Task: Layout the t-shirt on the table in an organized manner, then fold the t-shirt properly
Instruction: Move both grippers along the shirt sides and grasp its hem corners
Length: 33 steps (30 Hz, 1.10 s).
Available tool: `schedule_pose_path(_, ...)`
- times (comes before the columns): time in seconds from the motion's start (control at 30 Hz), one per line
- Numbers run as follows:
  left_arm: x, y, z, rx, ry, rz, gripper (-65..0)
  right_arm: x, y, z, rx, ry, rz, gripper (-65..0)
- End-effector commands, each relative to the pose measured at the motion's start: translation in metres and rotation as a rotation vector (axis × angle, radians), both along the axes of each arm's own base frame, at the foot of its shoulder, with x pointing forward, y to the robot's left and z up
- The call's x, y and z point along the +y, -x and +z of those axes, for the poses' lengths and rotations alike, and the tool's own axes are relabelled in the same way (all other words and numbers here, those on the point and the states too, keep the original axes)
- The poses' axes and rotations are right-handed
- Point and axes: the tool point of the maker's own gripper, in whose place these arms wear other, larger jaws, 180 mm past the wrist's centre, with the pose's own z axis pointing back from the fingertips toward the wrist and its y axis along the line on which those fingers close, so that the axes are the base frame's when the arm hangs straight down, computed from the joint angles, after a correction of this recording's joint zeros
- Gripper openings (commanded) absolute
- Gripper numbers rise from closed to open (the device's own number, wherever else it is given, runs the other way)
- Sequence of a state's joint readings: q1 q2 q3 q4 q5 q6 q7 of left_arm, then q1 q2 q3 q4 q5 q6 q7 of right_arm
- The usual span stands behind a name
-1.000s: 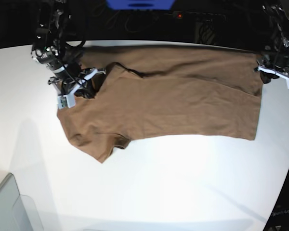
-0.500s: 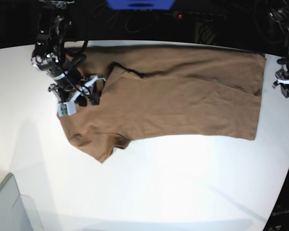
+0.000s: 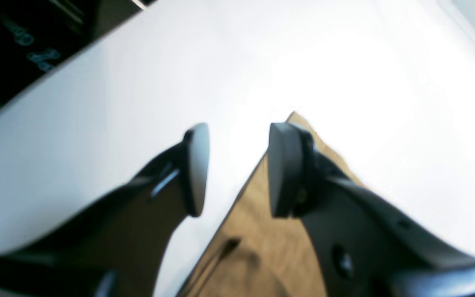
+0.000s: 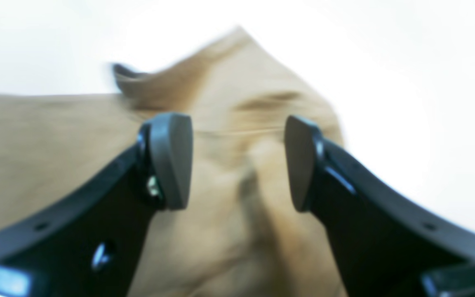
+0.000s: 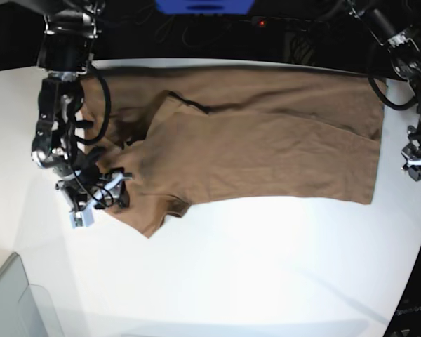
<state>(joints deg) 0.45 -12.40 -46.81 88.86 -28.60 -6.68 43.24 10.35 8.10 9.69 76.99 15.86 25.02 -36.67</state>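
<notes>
Pincers first: my right gripper (image 4: 237, 163) is hanging with its jaws spread wide and nothing between them, hovering over the sleeve end of the t-shirt (image 5: 252, 144), while my left gripper (image 3: 235, 169) is standing part open and empty just off the hem corner. Going from big to small, the table (image 5: 231, 281) is carrying the whole t-shirt, which is lying spread sideways along the far edge, body mostly flat, one dark fold line running across the upper half. A second ago my right jaws were shut at the collar side; now they are letting go and sitting lower, by the near sleeve (image 5: 151, 210), which is bunching slightly. I am judging the layout nearly finished, with that sleeve needing smoothing before folding.
</notes>
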Motion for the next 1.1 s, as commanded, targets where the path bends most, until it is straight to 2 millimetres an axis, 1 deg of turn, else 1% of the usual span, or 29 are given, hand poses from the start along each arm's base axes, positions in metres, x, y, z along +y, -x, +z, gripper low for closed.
schedule_pose_path(0.0, 0.008, -0.011, 0.012, -0.037, -0.012, 0.009, -41.5, -0.010, -0.022, 0.018, -0.055, -0.002, -0.009, -28.7)
schedule_pose_path(0.07, 0.009, -0.028, 0.006, -0.004, -0.023, -0.010, -41.5, -0.020, -0.039, 0.013, -0.024, -0.011, -0.026, -28.7)
schedule_pose_path(0.13, 0.001, -0.046, -0.006, 0.040, -0.036, -0.044, -41.5, -0.033, -0.055, 0.012, 0.001, -0.015, -0.046, -28.7)
schedule_pose_path(0.2, -0.002, -0.059, -0.010, 0.062, -0.038, -0.057, -41.5, -0.042, -0.064, 0.013, 0.013, -0.018, -0.061, -28.7)
schedule_pose_path(0.3, -0.004, -0.078, -0.025, 0.117, -0.023, -0.061, -41.5, -0.047, -0.074, 0.012, -0.007, -0.040, -0.084, -28.7)
schedule_pose_path(0.33, -0.006, -0.086, -0.029, 0.134, -0.020, -0.067, -41.5, -0.047, -0.074, 0.009, -0.013, -0.039, -0.082, -28.7)
schedule_pose_path(0.4, -0.008, -0.097, -0.035, 0.143, -0.023, -0.070, -41.5, -0.037, -0.074, 0.005, -0.017, -0.019, -0.045, -28.7)
schedule_pose_path(0.47, -0.011, -0.103, -0.040, 0.140, -0.042, -0.077, -41.5, -0.030, -0.062, -0.010, 0.013, 0.008, -0.010, -28.7)
schedule_pose_path(0.5, -0.014, -0.107, -0.039, 0.134, -0.054, -0.086, -41.5, -0.028, -0.060, -0.011, 0.015, 0.012, -0.002, -28.7)
schedule_pose_path(0.63, -0.023, -0.113, -0.040, 0.131, -0.090, -0.121, -41.5, -0.027, -0.049, -0.022, 0.038, 0.014, 0.001, -28.7)
schedule_pose_path(0.77, -0.030, -0.117, -0.040, 0.124, -0.108, -0.143, -41.5, -0.027, -0.047, -0.026, 0.047, 0.012, 0.001, -28.7)
schedule_pose_path(0.83, -0.036, -0.115, -0.052, 0.153, -0.095, -0.159, -41.5, -0.025, -0.041, -0.032, 0.061, 0.011, 0.004, -29.0)
schedule_pose_path(0.87, -0.039, -0.115, -0.058, 0.168, -0.090, -0.168, -41.5, -0.025, -0.040, -0.033, 0.064, 0.010, 0.004, -30.0)
schedule_pose_path(0.93, -0.042, -0.112, -0.068, 0.194, -0.078, -0.176, -41.5, -0.025, -0.039, -0.034, 0.066, 0.010, 0.004, -35.3)
schedule_pose_path(1.0, -0.044, -0.109, -0.076, 0.213, -0.067, -0.178, -41.5, -0.025, -0.039, -0.035, 0.067, 0.010, 0.004, -43.9)
schedule_pose_path(1.07, -0.043, -0.110, -0.078, 0.200, -0.072, -0.170, -41.5, -0.024, -0.039, -0.035, 0.067, 0.008, 0.005, -51.9)
